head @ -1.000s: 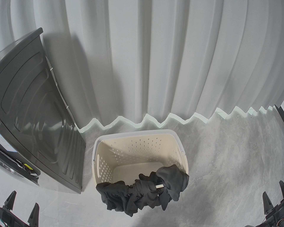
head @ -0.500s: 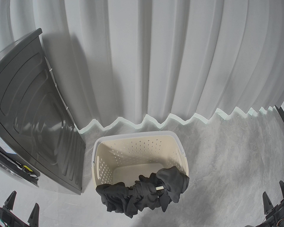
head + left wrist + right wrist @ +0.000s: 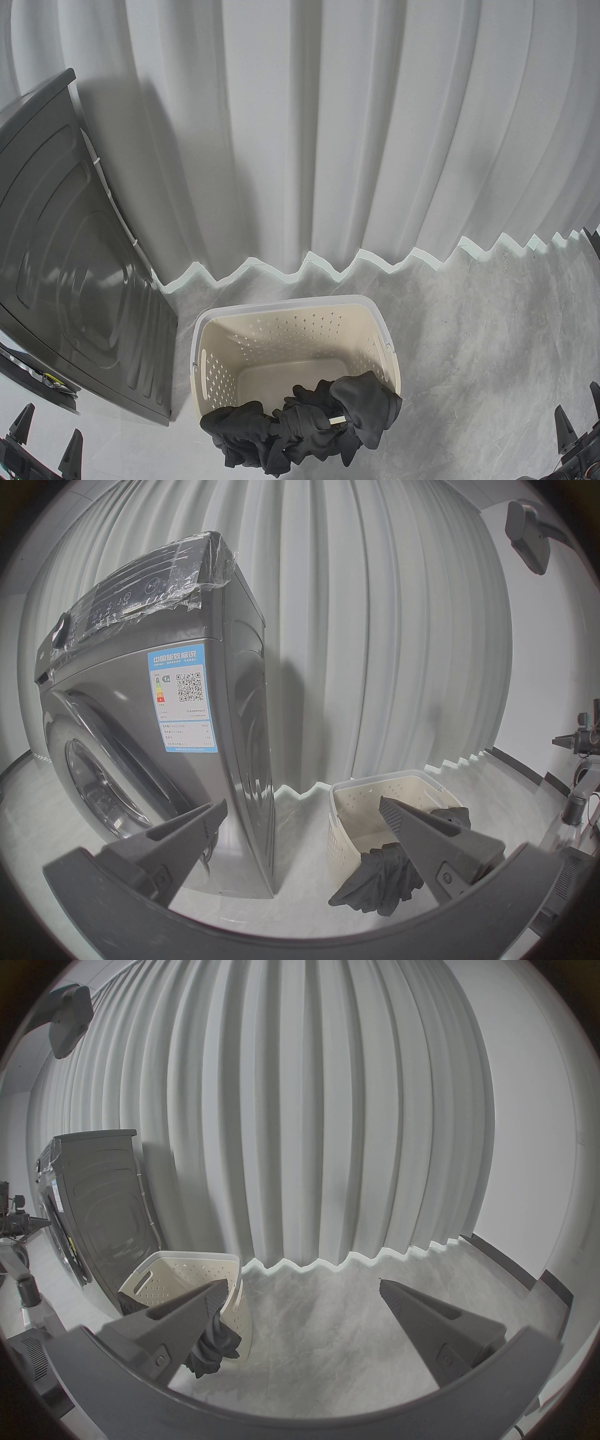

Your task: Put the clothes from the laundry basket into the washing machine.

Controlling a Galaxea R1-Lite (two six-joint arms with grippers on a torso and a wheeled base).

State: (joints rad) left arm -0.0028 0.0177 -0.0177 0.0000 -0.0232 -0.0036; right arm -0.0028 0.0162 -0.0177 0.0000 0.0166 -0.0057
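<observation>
Right now both pincers hang low at the near edge of the head view, well apart from each other and from the laundry. The left gripper (image 3: 50,420) sits on the robot's left, in front of the washing machine's near corner; its 2 pointed fingers are spread wide with nothing between them, as the left wrist view confirms (image 3: 302,802). The right gripper (image 3: 576,398) sits on the robot's right above bare grey floor (image 3: 500,350), and it is likewise splayed wide and empty (image 3: 303,1283).

The laundry basket (image 3: 294,307), cream with small star-shaped perforations and a paler rim, stands upright on the floor just beside the washing machine (image 3: 75,275), on its right. The clothes (image 3: 300,425), a bundle of dark grey fabric, lie draped over the basket's near rim: part hangs down the outside wall toward the robot, part falls inside. Behind the bundle the basket's bottom shows bare. From the left wrist the bundle (image 3: 381,874) is seen spilling down the basket's wall (image 3: 344,836).

The machine (image 3: 187,730) is dark grey, with a round glass door (image 3: 100,780) on its front, a blue and white label (image 3: 182,699) beside that door, and clear plastic film (image 3: 156,574) over its top. Whether the door is latched, I cannot tell. A pleated white curtain (image 3: 344,156) hangs behind everything.
</observation>
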